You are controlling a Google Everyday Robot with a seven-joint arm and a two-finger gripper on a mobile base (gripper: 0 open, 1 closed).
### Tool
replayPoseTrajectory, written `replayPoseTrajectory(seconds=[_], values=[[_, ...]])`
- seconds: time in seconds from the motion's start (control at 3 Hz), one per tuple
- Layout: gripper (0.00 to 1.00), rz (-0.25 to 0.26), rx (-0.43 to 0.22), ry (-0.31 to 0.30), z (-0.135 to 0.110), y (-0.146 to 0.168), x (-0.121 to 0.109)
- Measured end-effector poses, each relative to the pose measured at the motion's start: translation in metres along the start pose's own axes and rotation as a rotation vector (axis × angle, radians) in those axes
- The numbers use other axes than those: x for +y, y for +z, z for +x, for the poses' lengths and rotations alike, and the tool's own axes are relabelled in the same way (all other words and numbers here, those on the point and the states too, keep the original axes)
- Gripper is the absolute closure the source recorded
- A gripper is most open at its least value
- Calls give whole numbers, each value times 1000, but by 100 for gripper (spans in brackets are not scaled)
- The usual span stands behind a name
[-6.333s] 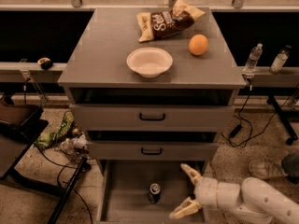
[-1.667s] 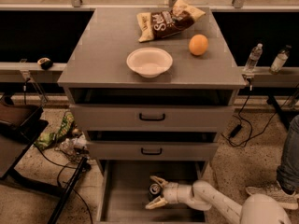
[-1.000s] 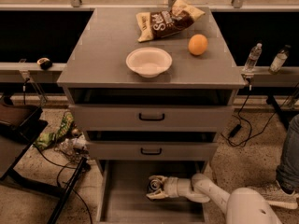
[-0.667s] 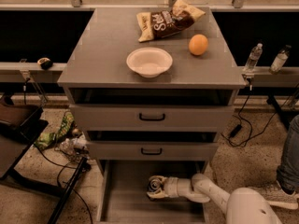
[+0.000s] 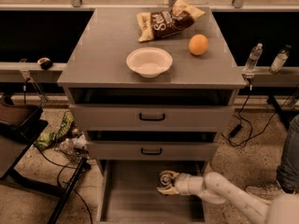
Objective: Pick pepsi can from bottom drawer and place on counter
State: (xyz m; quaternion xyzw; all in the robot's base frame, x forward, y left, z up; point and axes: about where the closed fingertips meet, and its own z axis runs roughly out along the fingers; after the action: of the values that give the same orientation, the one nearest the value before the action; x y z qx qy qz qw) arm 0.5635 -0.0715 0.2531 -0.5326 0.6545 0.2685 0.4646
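one view | high front, tilted down at cabinet [image 5: 187, 119] | mid-range | jaws on pepsi can [image 5: 164, 178], bottom-centre

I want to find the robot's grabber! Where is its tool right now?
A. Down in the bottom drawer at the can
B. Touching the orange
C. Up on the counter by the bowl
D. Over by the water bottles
A: the tool is down in the open bottom drawer, closed around the can.
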Motion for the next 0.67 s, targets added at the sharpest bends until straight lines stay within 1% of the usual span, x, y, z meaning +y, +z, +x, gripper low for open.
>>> replayPoseTrajectory(seconds=[0.33, 0.67], values=[[100, 126, 45, 20, -45, -92, -20], [100, 205, 59, 67, -104, -172, -9]])
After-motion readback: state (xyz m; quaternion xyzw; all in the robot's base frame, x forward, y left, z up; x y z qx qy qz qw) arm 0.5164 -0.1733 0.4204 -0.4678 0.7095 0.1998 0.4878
